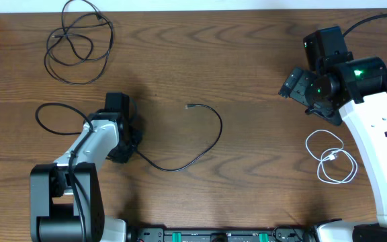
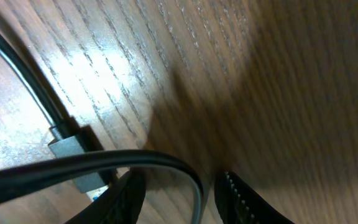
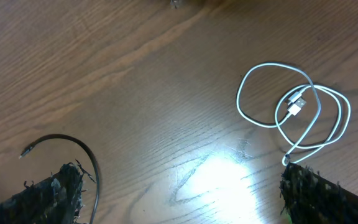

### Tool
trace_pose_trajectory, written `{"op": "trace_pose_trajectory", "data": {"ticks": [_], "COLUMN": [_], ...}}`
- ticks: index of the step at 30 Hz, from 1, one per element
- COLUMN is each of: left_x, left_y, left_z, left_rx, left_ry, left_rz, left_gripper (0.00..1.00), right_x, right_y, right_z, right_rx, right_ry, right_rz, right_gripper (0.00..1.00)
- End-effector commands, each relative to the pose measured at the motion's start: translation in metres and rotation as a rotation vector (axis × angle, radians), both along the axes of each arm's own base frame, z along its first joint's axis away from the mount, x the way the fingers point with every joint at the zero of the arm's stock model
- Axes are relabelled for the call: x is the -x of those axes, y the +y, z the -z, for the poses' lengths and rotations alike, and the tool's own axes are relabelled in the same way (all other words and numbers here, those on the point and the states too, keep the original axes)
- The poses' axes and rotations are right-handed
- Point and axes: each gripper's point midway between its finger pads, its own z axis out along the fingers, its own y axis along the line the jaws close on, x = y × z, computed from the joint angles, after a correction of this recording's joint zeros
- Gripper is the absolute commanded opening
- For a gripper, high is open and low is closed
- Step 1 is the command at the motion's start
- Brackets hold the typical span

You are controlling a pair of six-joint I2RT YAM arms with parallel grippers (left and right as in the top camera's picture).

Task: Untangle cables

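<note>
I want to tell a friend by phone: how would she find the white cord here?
Start at the wooden table, by the right arm. Beside it lies the white cable, loosely looped; the other two cables are black.

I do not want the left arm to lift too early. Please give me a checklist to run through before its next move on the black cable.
1. Black cable runs between the fingers of the left gripper: ok.
2. Jaws closed on it: not ok, a gap shows beside the cable.
3. Plug clear of the fingers: cannot tell.
4. Second black cable and white cable lie apart from it: ok.
5. Right gripper open, empty, out of the way: ok.
</note>
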Motion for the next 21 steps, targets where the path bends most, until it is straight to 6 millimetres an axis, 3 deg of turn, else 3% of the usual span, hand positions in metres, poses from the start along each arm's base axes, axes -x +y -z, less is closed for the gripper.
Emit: {"op": "trace_pose_trajectory", "data": {"ticks": [1,10,21], "left_x": [0.0081,0.0059,0.0117], "left_y": [0.0011,-0.0036,-0.0034], "left_z": [0.0094,0.01,0.016], "left_rx": [-0.009,0.019,0.014], "left_ry": [0.023,0.013,0.019], "left_rz": [-0.016,-0.014,-0.012], "left_gripper": [0.42,0.29,0.29], "right_x": [-0.0013,-0.0013,-0.0012], "right_y": [-0.0024,-0.0025,-0.0024], "right_z": [-0.0005,-0.0005,-0.0004], "right_rx": [0.008,0.008,0.008], "right_ry": [-0.004,-0.004,-0.003], "right_rz": [0.009,0.009,0.009], "right_gripper": [0.99,0.99,0.99]}}
